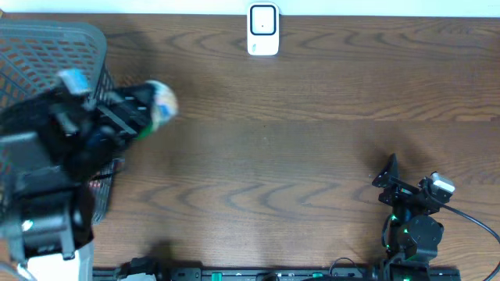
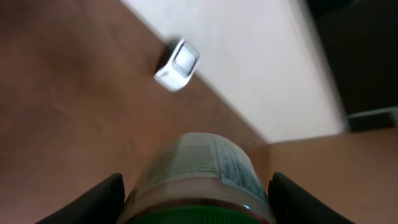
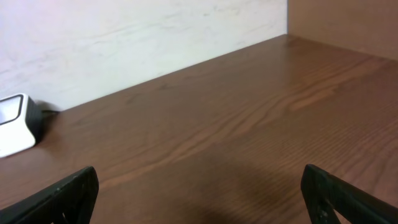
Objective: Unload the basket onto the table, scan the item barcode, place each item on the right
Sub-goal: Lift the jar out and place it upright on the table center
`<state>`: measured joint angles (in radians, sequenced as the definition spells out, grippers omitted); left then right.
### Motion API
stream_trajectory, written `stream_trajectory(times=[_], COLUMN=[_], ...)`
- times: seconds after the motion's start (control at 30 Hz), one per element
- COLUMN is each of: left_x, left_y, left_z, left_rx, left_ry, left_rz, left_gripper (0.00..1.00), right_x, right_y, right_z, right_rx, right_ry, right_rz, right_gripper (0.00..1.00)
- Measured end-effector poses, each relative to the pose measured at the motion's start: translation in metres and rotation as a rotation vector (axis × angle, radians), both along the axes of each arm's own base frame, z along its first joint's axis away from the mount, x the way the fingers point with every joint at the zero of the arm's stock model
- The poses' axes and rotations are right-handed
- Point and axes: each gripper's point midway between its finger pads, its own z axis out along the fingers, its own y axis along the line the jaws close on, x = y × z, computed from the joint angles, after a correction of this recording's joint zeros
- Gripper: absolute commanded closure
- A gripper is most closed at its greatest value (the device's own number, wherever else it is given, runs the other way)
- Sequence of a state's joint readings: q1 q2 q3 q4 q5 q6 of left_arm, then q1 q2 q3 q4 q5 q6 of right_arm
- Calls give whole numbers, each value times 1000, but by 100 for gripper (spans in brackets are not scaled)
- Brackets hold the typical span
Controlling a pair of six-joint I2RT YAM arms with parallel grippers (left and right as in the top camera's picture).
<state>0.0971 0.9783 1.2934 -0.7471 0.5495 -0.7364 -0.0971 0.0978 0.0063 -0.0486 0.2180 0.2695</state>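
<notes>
Bottle point(image 2: 198, 168) has white printed label and green band.

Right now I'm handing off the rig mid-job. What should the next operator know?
The left gripper is closed on the bottle, held beside the basket at the left of the table.
The right gripper is open and empty at the front right.
The scanner stands at the middle of the far edge.
Done: the bottle is in hand.
Left: carry it to the scanner and present the barcode, whose position is not visible.
</notes>
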Motion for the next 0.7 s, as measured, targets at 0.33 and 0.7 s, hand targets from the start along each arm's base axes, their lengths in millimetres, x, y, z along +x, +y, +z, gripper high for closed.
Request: stream_trajectory(times=[0.33,0.7], left_x=[43,59], left_y=[-98,-117], left_z=[-138,-287], left_rx=[351,579], left_ry=[358,675], left_rz=[-97,-64], left_gripper=[39,38], right_x=[0,0], right_y=[0,0], right_z=[0,0], right_rx=[0,0], right_ry=[0,0], right_rz=[0,0], right_gripper=[1,1])
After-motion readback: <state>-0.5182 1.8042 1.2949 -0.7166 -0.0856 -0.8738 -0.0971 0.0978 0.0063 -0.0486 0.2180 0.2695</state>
